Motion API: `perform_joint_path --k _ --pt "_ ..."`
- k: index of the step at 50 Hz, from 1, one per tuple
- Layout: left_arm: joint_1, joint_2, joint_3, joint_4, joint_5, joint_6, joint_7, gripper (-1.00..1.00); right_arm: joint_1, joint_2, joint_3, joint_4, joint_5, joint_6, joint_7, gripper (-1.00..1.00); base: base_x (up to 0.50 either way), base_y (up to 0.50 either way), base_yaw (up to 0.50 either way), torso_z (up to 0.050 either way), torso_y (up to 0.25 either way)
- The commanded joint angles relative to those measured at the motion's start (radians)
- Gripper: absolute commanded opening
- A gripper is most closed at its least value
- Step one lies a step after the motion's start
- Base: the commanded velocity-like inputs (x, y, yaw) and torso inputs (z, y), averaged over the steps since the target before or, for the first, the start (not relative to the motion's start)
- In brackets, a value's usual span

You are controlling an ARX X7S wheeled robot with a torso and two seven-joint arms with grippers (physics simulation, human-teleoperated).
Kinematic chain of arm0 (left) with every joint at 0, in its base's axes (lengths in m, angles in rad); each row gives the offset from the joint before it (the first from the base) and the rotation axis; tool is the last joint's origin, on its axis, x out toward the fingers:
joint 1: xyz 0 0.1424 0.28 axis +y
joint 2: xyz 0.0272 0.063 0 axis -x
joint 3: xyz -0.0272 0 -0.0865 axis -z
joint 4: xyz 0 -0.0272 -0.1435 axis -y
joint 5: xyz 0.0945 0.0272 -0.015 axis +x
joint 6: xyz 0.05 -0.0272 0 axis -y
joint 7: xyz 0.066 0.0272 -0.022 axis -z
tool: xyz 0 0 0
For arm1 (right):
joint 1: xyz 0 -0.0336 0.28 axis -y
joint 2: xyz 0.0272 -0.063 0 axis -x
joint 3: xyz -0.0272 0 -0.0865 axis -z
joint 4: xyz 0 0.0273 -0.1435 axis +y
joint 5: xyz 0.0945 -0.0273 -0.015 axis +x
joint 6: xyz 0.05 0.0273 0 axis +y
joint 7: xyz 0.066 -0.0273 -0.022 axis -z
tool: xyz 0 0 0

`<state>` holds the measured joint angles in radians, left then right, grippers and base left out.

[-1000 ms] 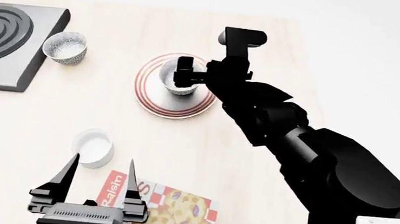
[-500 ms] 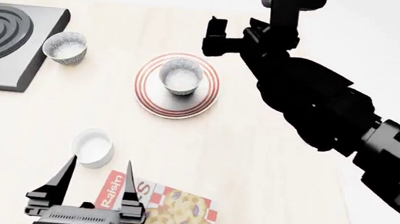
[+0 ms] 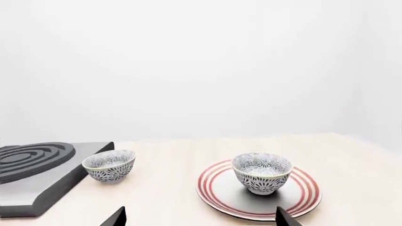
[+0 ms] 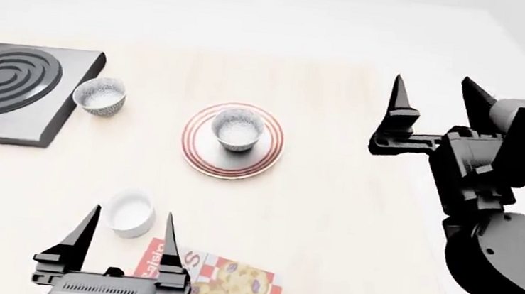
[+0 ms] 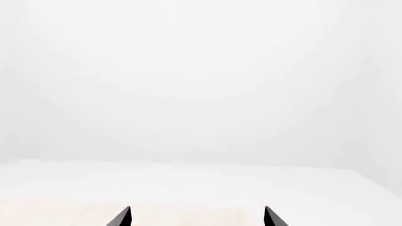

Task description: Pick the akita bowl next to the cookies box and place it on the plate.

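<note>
The akita bowl (image 4: 236, 129) (image 3: 262, 172), speckled dark grey and white, stands upright in the middle of the red-ringed plate (image 4: 241, 165) (image 3: 251, 206). Nothing holds it. My right gripper (image 4: 433, 80) (image 5: 197, 209) is open and empty, raised well to the right of the plate, its fingers pointing away over the table's far edge. My left gripper (image 4: 133, 212) (image 3: 199, 212) is open and empty near the front edge. The cookies box (image 4: 217, 282) lies flat at the front, just right of the left gripper.
A twin speckled bowl (image 4: 99, 96) (image 3: 109, 165) sits beside a dark stove plate (image 4: 16, 90) (image 3: 31, 174) at the back left. A plain white cup (image 4: 130, 221) stands between the left fingers' tips in the head view.
My right arm has drawn back from the plate to the right and risen, its gripper open, leaving the bowl on the plate. The head view has pulled back a little.
</note>
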<state>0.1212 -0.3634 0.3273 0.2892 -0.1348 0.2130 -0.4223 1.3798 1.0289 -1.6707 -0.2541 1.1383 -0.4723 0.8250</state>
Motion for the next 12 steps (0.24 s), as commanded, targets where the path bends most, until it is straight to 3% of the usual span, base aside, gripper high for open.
perform_joint_path --k 1,12 --pt "0.000 -0.002 0.007 -0.002 0.001 0.003 0.001 1.00 -0.118 0.166 -0.029 -0.147 -0.203 -0.122 0.157 1.00 0.00 0.00 0.00 0.000 0.250" --pt "0.008 -0.006 0.011 0.013 0.005 0.002 -0.004 1.00 -0.163 0.190 -0.034 -0.168 -0.269 -0.158 0.209 1.00 0.00 0.00 0.00 0.000 0.250"
